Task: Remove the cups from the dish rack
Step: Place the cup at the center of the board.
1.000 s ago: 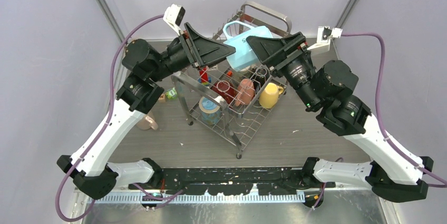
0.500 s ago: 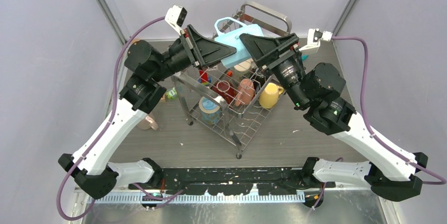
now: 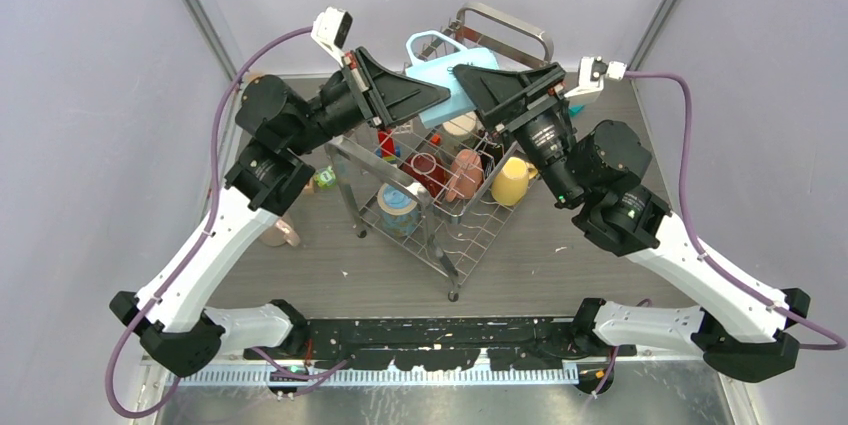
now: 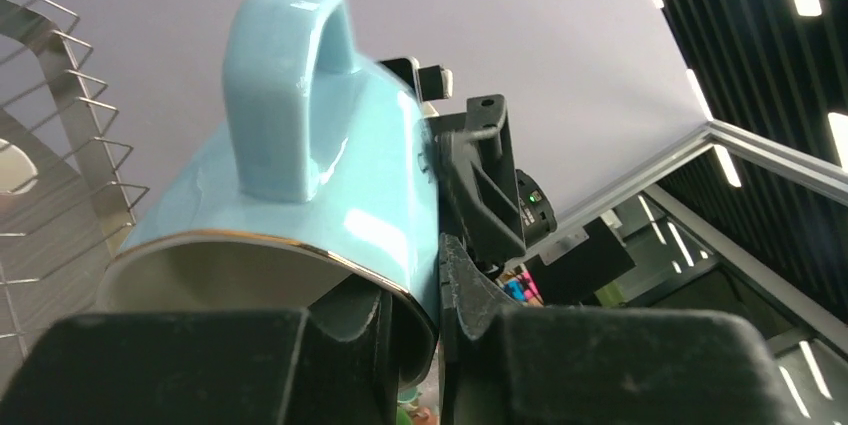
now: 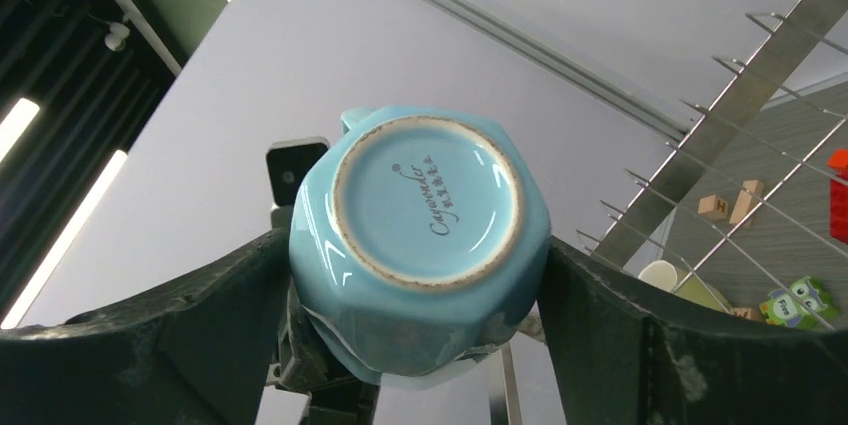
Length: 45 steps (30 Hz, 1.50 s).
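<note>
While held aloft: glossy faceted blue mug (image 4: 330,185) (gilt rim) | left claw (image 4: 415,315) pinching rim | right claw (image 5: 420,270) wide, releasing sides

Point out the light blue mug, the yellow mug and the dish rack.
light blue mug (image 5: 430,200): right wrist view, on its round base.
yellow mug (image 3: 512,182): top view, on its side.
dish rack (image 3: 510,22): top view, on its loop handle.
</note>
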Motion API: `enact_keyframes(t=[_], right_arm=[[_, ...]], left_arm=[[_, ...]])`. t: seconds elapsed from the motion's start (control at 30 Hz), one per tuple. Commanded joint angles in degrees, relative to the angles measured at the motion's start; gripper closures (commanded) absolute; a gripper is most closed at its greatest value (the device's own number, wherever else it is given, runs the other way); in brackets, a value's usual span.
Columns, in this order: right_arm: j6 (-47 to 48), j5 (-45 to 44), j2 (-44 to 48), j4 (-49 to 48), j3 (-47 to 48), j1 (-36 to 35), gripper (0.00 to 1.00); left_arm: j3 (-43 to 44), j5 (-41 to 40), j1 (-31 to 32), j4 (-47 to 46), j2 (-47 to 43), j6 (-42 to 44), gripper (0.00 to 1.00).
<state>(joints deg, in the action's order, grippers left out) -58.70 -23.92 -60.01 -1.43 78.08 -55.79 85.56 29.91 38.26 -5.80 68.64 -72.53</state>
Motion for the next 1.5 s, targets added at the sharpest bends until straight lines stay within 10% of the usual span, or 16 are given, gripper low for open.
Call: enact_keyframes(t=[0.0,0.63,1.47], right_arm=[[3.9,2.62,0.49,-0.41,2.21,-0.37,0.01],[8.32,1.82,8.88,8.46,-1.73,-0.33,0.0],[13.82,-3.06,20.11,27.93,-7.68,-0.32,0.0]], left_arm=[[5.01,-4.26,0.15,1.96,-1.03,7.19,1.0],[19.16,-15.1,0.15,23.18,-4.77,25.42,1.0],[17.55,-70.54,0.19,62.21,-15.39,49.24,1.0]])
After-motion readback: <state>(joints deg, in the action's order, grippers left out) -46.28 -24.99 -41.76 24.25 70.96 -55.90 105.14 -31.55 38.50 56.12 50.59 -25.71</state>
